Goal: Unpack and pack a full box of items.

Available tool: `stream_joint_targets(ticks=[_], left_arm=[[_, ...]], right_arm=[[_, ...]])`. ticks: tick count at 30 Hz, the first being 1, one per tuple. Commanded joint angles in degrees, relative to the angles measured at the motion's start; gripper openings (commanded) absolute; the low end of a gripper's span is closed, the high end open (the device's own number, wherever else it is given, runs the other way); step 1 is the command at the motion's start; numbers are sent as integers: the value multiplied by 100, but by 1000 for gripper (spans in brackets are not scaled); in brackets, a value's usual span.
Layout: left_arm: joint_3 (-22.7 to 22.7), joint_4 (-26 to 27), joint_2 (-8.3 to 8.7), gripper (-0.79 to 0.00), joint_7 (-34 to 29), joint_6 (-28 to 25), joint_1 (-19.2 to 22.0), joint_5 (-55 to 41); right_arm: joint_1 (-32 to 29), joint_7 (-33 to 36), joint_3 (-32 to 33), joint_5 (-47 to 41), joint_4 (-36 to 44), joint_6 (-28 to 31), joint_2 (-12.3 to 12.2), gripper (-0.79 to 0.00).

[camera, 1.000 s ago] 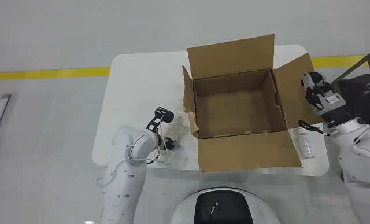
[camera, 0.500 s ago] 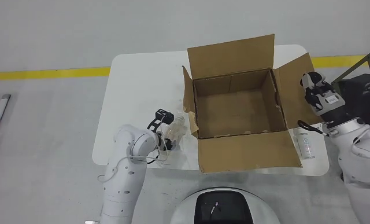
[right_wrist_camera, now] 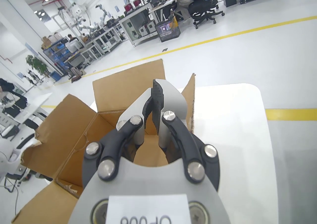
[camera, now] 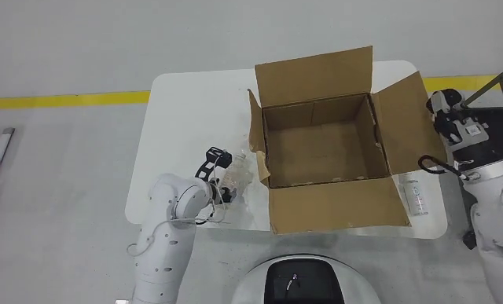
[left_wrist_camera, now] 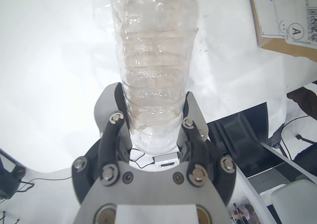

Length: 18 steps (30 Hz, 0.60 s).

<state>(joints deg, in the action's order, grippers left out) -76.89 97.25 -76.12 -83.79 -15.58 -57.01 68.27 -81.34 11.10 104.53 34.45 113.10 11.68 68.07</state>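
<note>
An open cardboard box (camera: 314,78) stands in the middle of the white table (camera: 196,115), flaps spread and floor bare. My left gripper (camera: 225,175) sits by the box's near-left corner, shut on a clear plastic bottle (camera: 236,173). In the left wrist view the bottle (left_wrist_camera: 153,37) sticks out from between the fingers (left_wrist_camera: 116,111) over the tabletop. Past the box's right flap, my right gripper (camera: 442,104) hovers at the table's right edge. In its own view the right gripper (right_wrist_camera: 157,86) is shut on nothing, pointing across the box (right_wrist_camera: 74,121).
A white bottle (camera: 414,195) lies on the table at the front right, beside the box's front flap. The box's labelled side (left_wrist_camera: 272,12) is close to the held bottle. Bare tabletop spreads left of the box.
The right arm has pulled back to the right, off the box's right flap. The left gripper with the bottle has shifted slightly toward the table's front edge.
</note>
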Motion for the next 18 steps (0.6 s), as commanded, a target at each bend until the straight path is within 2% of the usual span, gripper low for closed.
stream_joint_targets(ticks=[1, 5, 8, 11, 13, 17, 18], left_arm=[[-98, 301, 27, -785, -8, 33, -148, -32], [-366, 1010, 91, -785, -53, 129, -555, -95], [-572, 1567, 135, -785, -53, 202, -846, -153], [-750, 2069, 164, -785, 19, 292, -1064, -353], [-890, 2388, 186, -785, 64, 299, -1148, -472], [-1019, 2983, 227, -785, 93, 341, -1227, -500], [-1031, 3129, 236, -785, 77, 351, -1211, -470]], right_arm=[[-22, 21, 162, 31, 9, -60, -12, -449], [-39, 65, 370, -190, -90, -220, -19, -456], [-31, 353, 344, -512, -230, -305, -22, -428], [-1, 743, 167, -1001, -336, -50, -26, -431], [-5, 1021, 96, -908, -427, 2, -46, -446], [53, 1346, -110, -862, -626, -60, -63, -690], [62, 1392, -164, -840, -687, -95, -64, -785]])
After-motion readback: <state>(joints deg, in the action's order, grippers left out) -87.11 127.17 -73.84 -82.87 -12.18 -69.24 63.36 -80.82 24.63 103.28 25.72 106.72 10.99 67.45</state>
